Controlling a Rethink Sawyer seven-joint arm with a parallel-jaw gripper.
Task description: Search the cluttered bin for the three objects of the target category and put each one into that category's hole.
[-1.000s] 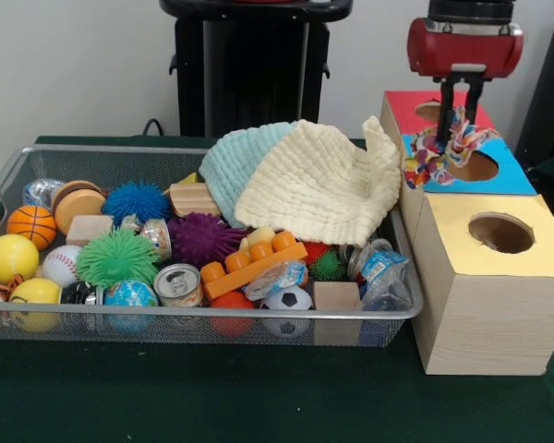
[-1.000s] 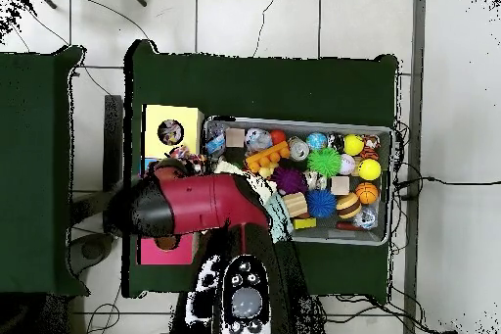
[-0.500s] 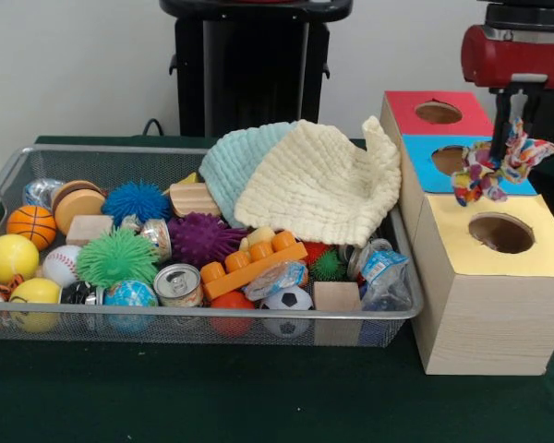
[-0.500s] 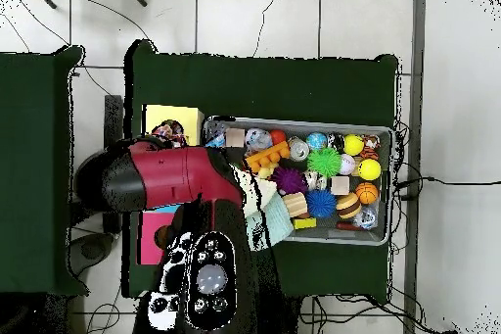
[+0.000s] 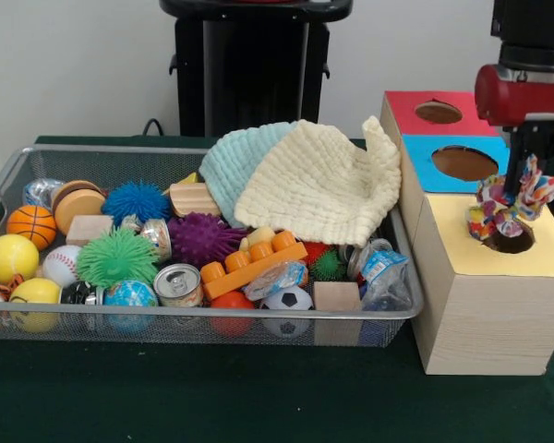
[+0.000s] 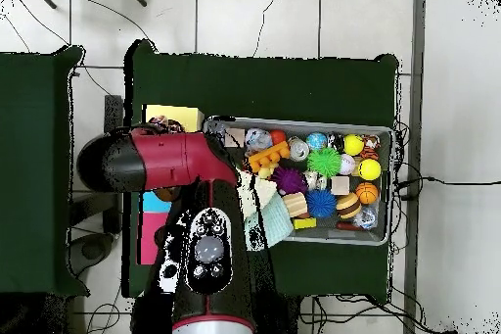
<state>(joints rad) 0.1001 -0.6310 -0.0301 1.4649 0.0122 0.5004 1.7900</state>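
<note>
I moved red-and-black gripper off blue hole, over round hole of yellow-topped wooden box. Jaws still pinched on multicoloured knotted rope toy, bottom now above hole. Release should finish this item.

You've got a plain white wall behind, and a dark green worktop. Overhead, your floor is pale tile with dark grout lines, thin black cables trail across it, and a second green table sits just beside.
</note>
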